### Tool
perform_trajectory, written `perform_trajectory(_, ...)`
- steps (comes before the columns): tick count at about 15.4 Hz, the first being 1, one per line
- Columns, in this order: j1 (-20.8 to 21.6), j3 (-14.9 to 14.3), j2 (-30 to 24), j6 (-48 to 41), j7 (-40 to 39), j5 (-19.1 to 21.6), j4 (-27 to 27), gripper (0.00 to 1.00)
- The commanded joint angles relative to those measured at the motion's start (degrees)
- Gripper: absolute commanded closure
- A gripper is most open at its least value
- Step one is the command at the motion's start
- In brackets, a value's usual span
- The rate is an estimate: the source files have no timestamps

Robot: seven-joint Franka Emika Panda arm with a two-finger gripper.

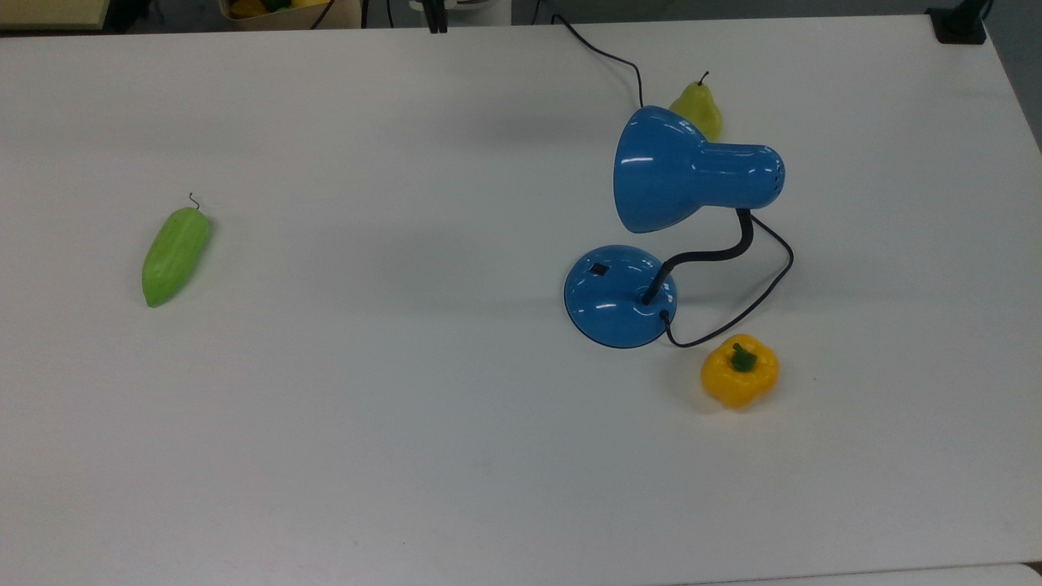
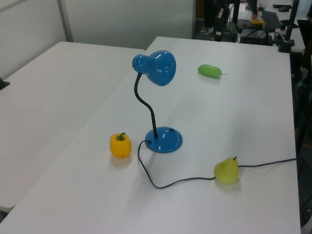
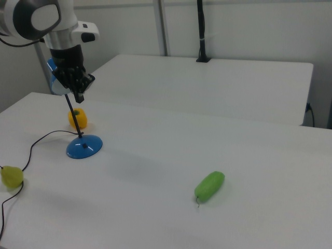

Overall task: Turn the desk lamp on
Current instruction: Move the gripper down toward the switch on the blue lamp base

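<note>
In the right view the jaws [image 3: 79,96] hang in front of the desk lamp [image 3: 83,146]; whether they're open I cannot tell. The top view shows its black switch [image 1: 599,269] on the base.

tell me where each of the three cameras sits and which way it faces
Top view: high above, looking down on the white table; dark fingers poke in at the far edge.
Left view: raised beyond the desk lamp's end, looking along the table toward the green vegetable; the arm shows faintly at the far edge.
Right view: raised at the opposite end, vegetable nearest; arm and gripper in front of the lamp.
All three share lamp, pear and yellow pepper.
</note>
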Motion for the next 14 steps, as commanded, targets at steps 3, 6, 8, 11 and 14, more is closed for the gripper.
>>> perform_trajectory(3,-0.19,-0.58,-0.48,2.64,-1.92,2.96,-5.26,1.00)
perform_trajectory(6,-1.32,-0.67,-0.66,6.93,-2.00,9.97,-9.64,1.00)
perform_trajectory(8,-1.33,-0.67,-0.74,11.24,-1.92,12.79,-13.33,1.00)
perform_trajectory(11,-1.33,-0.67,-0.66,20.71,-1.83,17.88,-20.18,1.00)
perform_trajectory(14,-0.98,-0.49,1.27,31.18,-2.00,25.61,-23.63,1.00)
